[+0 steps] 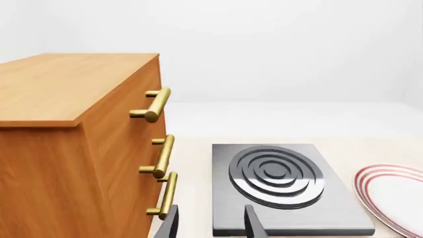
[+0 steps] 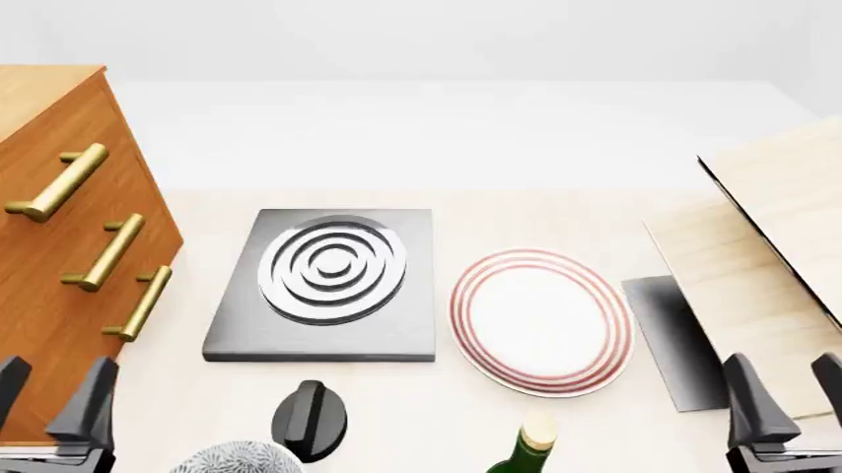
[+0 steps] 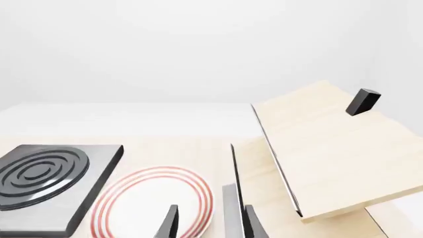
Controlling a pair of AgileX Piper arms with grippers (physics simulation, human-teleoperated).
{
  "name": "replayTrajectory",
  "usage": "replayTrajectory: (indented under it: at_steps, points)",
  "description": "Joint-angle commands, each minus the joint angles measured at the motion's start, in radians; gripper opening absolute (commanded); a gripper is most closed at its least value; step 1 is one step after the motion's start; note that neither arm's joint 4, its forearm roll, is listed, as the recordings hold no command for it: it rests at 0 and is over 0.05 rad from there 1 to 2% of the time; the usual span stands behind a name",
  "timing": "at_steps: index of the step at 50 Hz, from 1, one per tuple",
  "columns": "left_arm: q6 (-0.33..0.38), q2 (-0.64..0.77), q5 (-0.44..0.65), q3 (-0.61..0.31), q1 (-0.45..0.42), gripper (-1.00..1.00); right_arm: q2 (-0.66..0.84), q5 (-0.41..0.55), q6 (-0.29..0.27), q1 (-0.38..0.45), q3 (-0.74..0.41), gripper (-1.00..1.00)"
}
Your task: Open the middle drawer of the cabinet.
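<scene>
middle drawer (image 2: 109, 258) shut, left edge of front view, above and just right of left gripper (image 2: 50, 394), apart from its fingers | cabinet (image 2: 53, 197): 3 drawers, 3 brass handles; 1 plate (image 2: 539, 320); 1 burner (image 2: 329, 281) | left gripper parted, empty, low at lower left | right gripper (image 2: 786, 394) parted, empty, lower right

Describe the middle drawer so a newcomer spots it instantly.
Find the cabinet, the big orange-brown wooden chest at the table's left. Three brass bar handles run down its front; the middle drawer carries the second handle, between the topmost and lowest ones.
</scene>
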Motion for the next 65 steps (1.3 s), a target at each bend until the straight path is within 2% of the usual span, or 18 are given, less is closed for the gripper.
replayTrajectory:
  at_steps: [1, 2, 4, 12, 23, 26, 28, 30, 32, 33, 36, 40, 49, 54, 55, 58, 59, 65]
  points:
    - [0.012, 0.026, -0.022, 0.000, -0.007, 1.00, 0.121, -0.103, 0.029, -0.001, 0.000, 1.00]
    - [0.012, 0.035, -0.029, 0.000, -0.006, 1.00, 0.097, -0.093, 0.001, -0.003, 0.000, 1.00]
    - [0.016, 0.044, -0.036, 0.000, -0.001, 1.00, 0.115, -0.101, 0.020, -0.002, 0.000, 1.00]
    - [0.003, 0.038, -0.028, -0.001, 0.001, 1.00, 0.119, -0.105, 0.020, -0.002, 0.000, 1.00]
    - [0.043, 0.010, -0.017, -0.010, -0.040, 1.00, 0.124, -0.111, 0.019, -0.001, 0.000, 1.00]
    - [0.037, 0.093, -0.055, -0.028, 0.000, 1.00, 0.124, -0.111, 0.019, -0.002, -0.001, 1.00]
    - [0.069, 0.089, -0.042, -0.043, 0.023, 1.00, 0.124, -0.110, 0.019, -0.001, -0.001, 1.00]
    - [0.063, 0.087, -0.007, -0.076, 0.017, 1.00, 0.124, -0.110, 0.019, -0.001, -0.001, 1.00]
    - [0.144, 0.122, -0.006, -0.100, 0.060, 1.00, 0.124, -0.110, 0.019, -0.001, -0.001, 1.00]
    - [0.136, 0.107, 0.021, -0.122, 0.040, 1.00, 0.123, -0.110, 0.019, -0.001, -0.001, 1.00]
    - [0.236, 0.094, 0.057, -0.158, 0.024, 1.00, 0.123, -0.110, 0.019, -0.001, -0.001, 1.00]
    - [0.301, 0.052, 0.110, -0.224, -0.031, 1.00, 0.122, -0.109, 0.019, -0.001, -0.001, 1.00]
    - [0.439, 0.121, 0.126, -0.313, -0.040, 1.00, 0.119, -0.106, 0.019, -0.001, -0.001, 1.00]
    - [0.550, 0.186, 0.093, -0.298, -0.046, 1.00, 0.119, -0.106, 0.019, -0.001, -0.001, 1.00]
    - [0.550, 0.186, 0.093, -0.297, -0.046, 1.00, 0.119, -0.106, 0.019, -0.001, -0.001, 1.00]
    - [0.636, 0.199, 0.023, -0.261, -0.061, 1.00, 0.120, -0.107, 0.019, -0.001, -0.001, 1.00]
    - [0.636, 0.200, 0.021, -0.261, -0.061, 1.00, 0.120, -0.107, 0.019, -0.001, -0.001, 1.00]
    - [0.770, 0.313, -0.176, -0.152, -0.034, 1.00, 0.122, -0.109, 0.019, -0.001, -0.001, 1.00]
